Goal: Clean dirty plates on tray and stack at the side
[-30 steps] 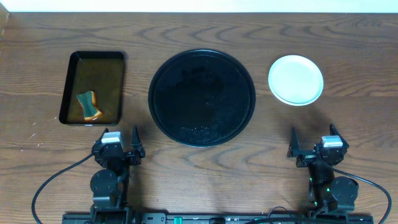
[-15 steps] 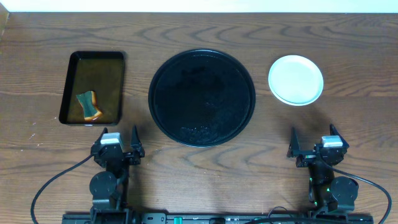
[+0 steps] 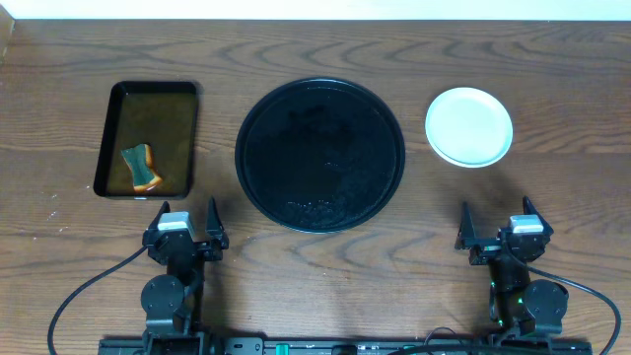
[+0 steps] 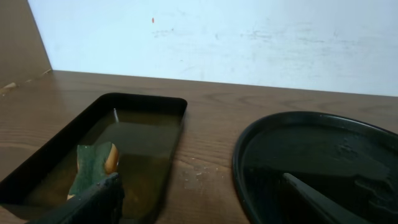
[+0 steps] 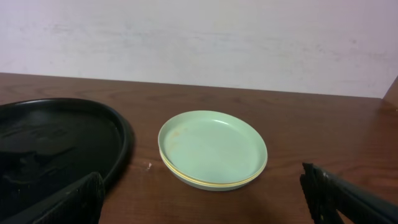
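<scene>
The large round black tray (image 3: 319, 155) sits at the table's middle with no plate on it; it also shows in the left wrist view (image 4: 323, 168) and the right wrist view (image 5: 56, 155). The plates (image 3: 468, 126) stand stacked to its right, a pale mint one on top; the right wrist view shows the stack (image 5: 212, 148) with a yellow rim between mint ones. My left gripper (image 3: 187, 222) is open and empty near the front edge, left of the tray. My right gripper (image 3: 498, 225) is open and empty in front of the stack.
A rectangular black tray (image 3: 148, 139) with brownish liquid stands at the left, holding a green and orange sponge (image 3: 141, 168); both show in the left wrist view, the tray (image 4: 149, 112) and the sponge (image 4: 93, 168). A white wall runs along the table's far edge.
</scene>
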Controlling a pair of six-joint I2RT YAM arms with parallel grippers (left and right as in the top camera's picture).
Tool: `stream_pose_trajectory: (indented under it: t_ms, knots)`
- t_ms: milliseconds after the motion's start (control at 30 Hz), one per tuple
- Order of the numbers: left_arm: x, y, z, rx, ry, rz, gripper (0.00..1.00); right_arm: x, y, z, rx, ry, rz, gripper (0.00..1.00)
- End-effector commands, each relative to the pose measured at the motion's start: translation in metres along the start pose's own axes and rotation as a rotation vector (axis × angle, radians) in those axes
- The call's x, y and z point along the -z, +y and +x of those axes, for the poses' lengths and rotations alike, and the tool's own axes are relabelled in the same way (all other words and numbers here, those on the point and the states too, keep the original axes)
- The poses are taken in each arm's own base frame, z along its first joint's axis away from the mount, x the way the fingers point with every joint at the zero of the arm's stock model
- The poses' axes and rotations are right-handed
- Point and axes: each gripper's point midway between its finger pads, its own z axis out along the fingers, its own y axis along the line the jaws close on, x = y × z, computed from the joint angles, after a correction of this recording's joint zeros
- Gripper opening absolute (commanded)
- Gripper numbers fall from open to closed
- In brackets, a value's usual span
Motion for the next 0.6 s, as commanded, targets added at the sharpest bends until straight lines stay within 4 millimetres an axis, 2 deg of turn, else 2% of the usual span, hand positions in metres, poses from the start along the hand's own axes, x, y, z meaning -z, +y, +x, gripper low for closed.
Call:
stream_pose_trajectory:
  t_ms: [0, 567]
  knots:
    - [-0.0003, 0.0010, 0.0164, -0.018, 0.052, -0.006, 0.79, 0.0002, 0.0019, 0.0003, 0.010, -0.001, -0.006, 0.99]
    - [-0.0003, 0.0016, 0.0164, -0.029, 0.053, -0.009, 0.79, 0.0002, 0.0019, 0.0003, 0.010, -0.001, -0.006, 0.99]
